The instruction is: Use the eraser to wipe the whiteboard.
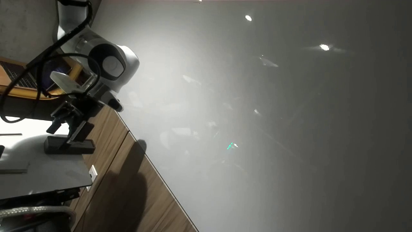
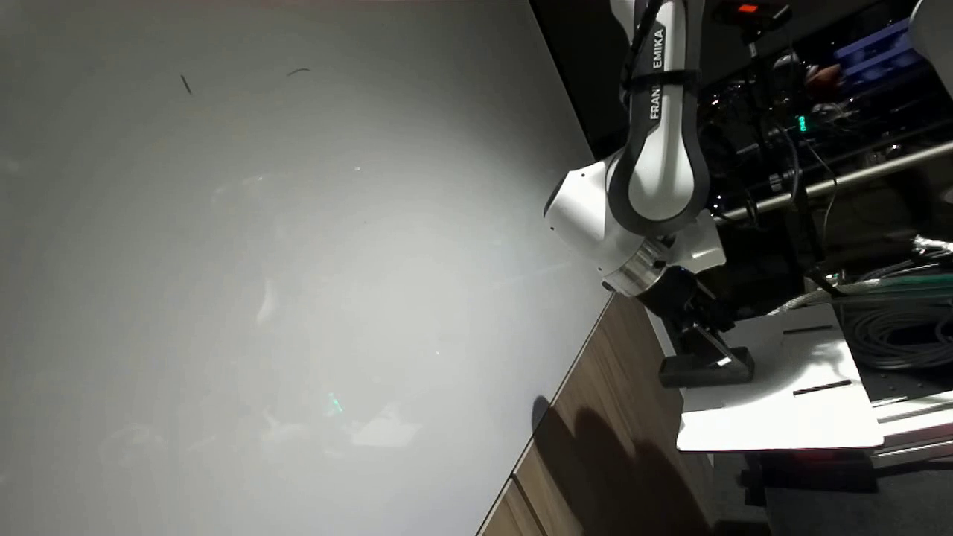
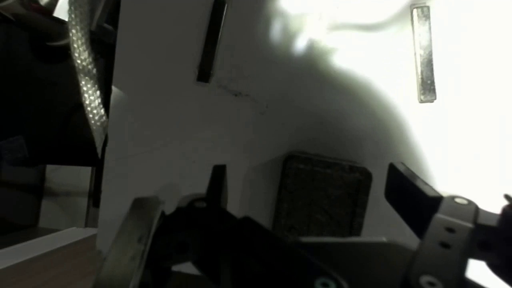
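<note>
The dark eraser [image 3: 322,192] lies on the small white tabletop, and its near end is hidden behind the gripper's body in the wrist view. My gripper [image 3: 307,172] stands open around it, with a gap between the eraser and each finger. In both exterior views the gripper hangs low over the eraser [image 1: 83,147], pointing down at it. A large, glossy pale grey whiteboard [image 1: 257,112] fills most of both exterior views. Two thin dark marker lines show on the whiteboard [image 2: 335,260] near its top, a short stroke [image 2: 186,84] and a curved one [image 2: 299,71].
Dark strips [image 3: 211,40] lie on the white tabletop [image 1: 42,175]. Between tabletop and whiteboard runs a wood panel [image 1: 111,161] with a white socket [image 1: 93,174]. An open laptop [image 1: 19,75] sits behind the arm. A braided cable [image 3: 85,72] passes beside the tabletop's edge.
</note>
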Controlling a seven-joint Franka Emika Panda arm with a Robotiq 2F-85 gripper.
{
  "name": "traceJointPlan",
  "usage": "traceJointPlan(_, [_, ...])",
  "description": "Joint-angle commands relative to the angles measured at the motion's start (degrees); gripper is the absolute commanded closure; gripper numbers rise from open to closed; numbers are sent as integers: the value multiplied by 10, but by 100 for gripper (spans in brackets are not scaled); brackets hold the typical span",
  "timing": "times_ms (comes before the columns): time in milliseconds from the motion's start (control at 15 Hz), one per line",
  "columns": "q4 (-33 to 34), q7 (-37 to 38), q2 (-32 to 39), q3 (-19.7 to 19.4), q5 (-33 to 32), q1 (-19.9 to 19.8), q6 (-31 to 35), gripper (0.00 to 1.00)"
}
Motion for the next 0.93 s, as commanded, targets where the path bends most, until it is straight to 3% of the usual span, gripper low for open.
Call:
traceJointPlan(0, [-17,4,-92,10,4,1,-43,0])
traceJointPlan(133, [-17,-3,-134,13,7,-3,-58,0])
traceJointPlan(533, [-42,-9,-272,19,22,-9,23,0])
traceJointPlan(867, [-60,1,-339,38,24,-10,73,0])
